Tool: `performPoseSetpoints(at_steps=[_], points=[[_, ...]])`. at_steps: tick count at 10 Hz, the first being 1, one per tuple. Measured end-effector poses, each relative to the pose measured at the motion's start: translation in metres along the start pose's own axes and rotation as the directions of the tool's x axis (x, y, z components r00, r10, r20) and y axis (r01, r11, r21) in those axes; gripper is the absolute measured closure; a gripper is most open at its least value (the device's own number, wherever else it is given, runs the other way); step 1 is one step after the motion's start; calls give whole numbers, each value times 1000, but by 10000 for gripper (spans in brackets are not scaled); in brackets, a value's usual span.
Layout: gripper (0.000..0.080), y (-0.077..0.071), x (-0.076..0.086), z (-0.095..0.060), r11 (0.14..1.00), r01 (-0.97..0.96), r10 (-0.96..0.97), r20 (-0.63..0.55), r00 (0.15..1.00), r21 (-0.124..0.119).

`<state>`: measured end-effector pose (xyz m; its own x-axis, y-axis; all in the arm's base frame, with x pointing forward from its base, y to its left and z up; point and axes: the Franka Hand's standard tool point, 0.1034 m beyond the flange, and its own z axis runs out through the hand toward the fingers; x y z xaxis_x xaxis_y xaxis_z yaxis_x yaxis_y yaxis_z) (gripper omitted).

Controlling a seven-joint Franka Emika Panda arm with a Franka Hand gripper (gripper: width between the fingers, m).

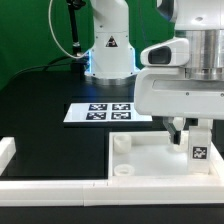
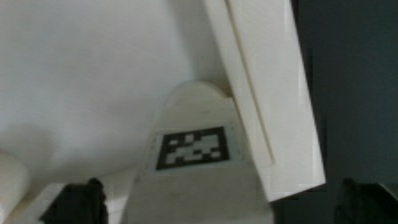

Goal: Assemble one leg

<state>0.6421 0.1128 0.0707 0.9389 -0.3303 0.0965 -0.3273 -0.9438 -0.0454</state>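
Black table (image 1: 40, 110): jaws open at leg (image 1: 198, 148).

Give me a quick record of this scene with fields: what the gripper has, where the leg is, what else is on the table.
gripper: low over the panel, open at the leg
leg: white post with a black-and-white tag, upright at the panel's corner on the exterior view's right
seating: cannot tell whether it is in a socket
panel: large flat white part, a round socket visible at its near corner
marker board: flat on the black table behind the panel
wrist view: leg's tag visible against the white panel
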Motion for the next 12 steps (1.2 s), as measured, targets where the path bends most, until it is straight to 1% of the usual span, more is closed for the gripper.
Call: performPoseSetpoints(at_steps=[1, 2, 3, 4, 5, 6, 7, 8, 9, 10, 11, 12], points=[[192, 0, 0, 0, 1000, -19, 19, 0, 1000, 0], [192, 0, 0, 0, 1000, -31, 31, 0, 1000, 0], [366, 0, 0, 0, 999, -37, 37, 0, 999, 0], [366, 0, 0, 0, 992, -127, 127, 1, 992, 1], [515, 0, 0, 0, 979, -205, 205, 1, 979, 1], [514, 0, 0, 0, 964, -264, 264, 1, 964, 1], [514, 1, 1, 1, 938, -348, 348, -7, 938, 7], [514, 3, 2, 1, 886, -464, 464, -21, 886, 18], [514, 4, 1, 1, 797, -604, 605, -16, 796, 12], [514, 5, 0, 1, 695, -719, 719, 3, 695, -8], [514, 6, 4, -4, 579, -815, 815, 44, 578, -17], [514, 9, 3, -2, 432, -902, 898, 95, 429, -14]])
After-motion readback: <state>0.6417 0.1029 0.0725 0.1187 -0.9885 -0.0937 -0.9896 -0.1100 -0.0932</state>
